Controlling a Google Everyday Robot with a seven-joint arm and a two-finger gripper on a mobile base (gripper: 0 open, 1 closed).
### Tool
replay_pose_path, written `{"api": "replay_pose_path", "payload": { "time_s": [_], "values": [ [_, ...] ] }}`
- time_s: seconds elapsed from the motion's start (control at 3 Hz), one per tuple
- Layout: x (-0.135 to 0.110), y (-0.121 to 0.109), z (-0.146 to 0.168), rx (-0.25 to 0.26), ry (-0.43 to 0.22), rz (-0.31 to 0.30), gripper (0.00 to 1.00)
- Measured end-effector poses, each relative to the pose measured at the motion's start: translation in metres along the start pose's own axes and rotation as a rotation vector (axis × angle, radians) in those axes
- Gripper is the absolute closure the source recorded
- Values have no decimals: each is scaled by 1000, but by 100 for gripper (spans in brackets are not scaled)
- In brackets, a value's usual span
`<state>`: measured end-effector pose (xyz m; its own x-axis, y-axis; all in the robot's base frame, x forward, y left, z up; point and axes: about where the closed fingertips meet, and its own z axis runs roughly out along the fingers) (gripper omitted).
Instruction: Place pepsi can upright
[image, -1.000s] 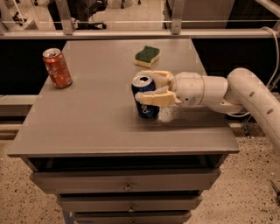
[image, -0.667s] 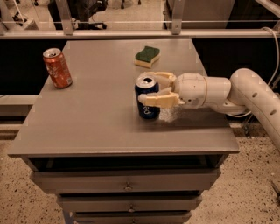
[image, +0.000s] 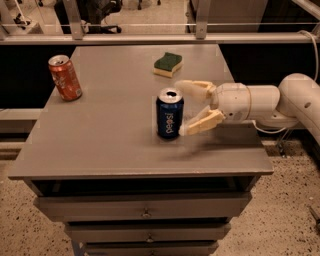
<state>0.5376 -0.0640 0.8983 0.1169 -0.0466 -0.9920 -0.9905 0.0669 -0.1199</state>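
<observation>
The pepsi can (image: 169, 115) stands upright at the centre of the frame on the grey table (image: 100, 145), its long axis vertical and its silver top facing up. Just to its right I see my gripper (image: 189, 108), reaching in from the right edge, its 2 fingers spread wide and grasping nothing. The can lies to the left of the palm, at the mouth of the jaws. I judge that a straight retreat to the right would clear it. A red-orange can (image: 65, 77) at upper left and a green sponge (image: 168, 64) at upper centre sit well apart.
</observation>
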Motion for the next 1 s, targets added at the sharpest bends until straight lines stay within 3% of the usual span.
{"api": "replay_pose_path", "payload": {
  "time_s": [0.33, 0.67, 1.0],
  "values": [
    [-6, -8, -44, 38, 96, -36, 0],
    [-32, -20, -106, 110, 191, -98, 0],
    [-46, -28, -120, 141, 190, -128, 0]
  ]
}}
